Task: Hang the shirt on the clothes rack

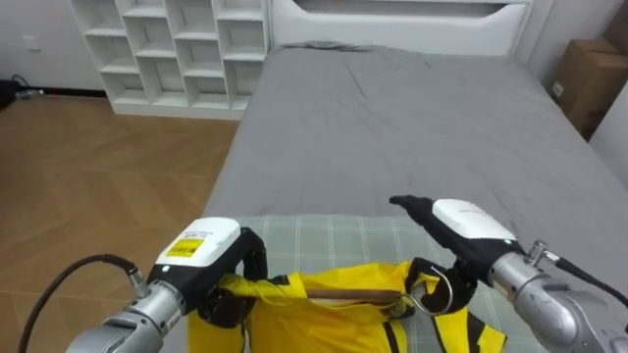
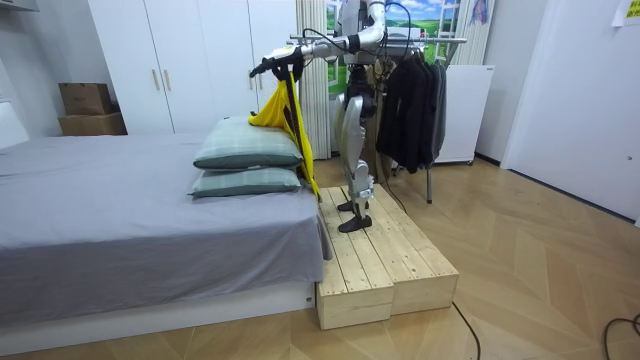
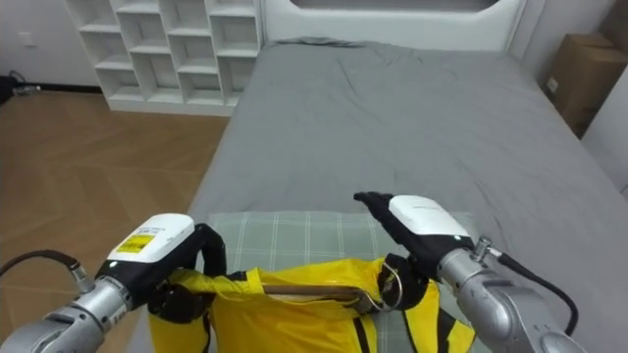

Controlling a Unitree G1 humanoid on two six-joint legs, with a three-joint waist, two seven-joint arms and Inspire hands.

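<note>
A yellow garment (image 1: 343, 299) hangs on a wooden hanger (image 1: 355, 292) between my two hands, above the plaid pillows (image 1: 324, 238) at the foot of the bed. My left hand (image 1: 209, 257) is curled round the garment's left shoulder and the hanger's end. My right hand (image 1: 459, 231) is open by the hanger's metal hook (image 1: 439, 294), with one finger pointing forward. In the room view I stand on a wooden platform (image 2: 385, 262) beside the bed, arms stretched out, with the garment (image 2: 287, 112) dangling over the pillows.
The grey bed (image 1: 392, 127) stretches ahead. A white cubby shelf (image 1: 167, 49) stands at the far left and a cardboard box (image 1: 589, 78) at the far right. Behind me a clothes rack (image 2: 425, 42) carries dark clothes (image 2: 410, 100).
</note>
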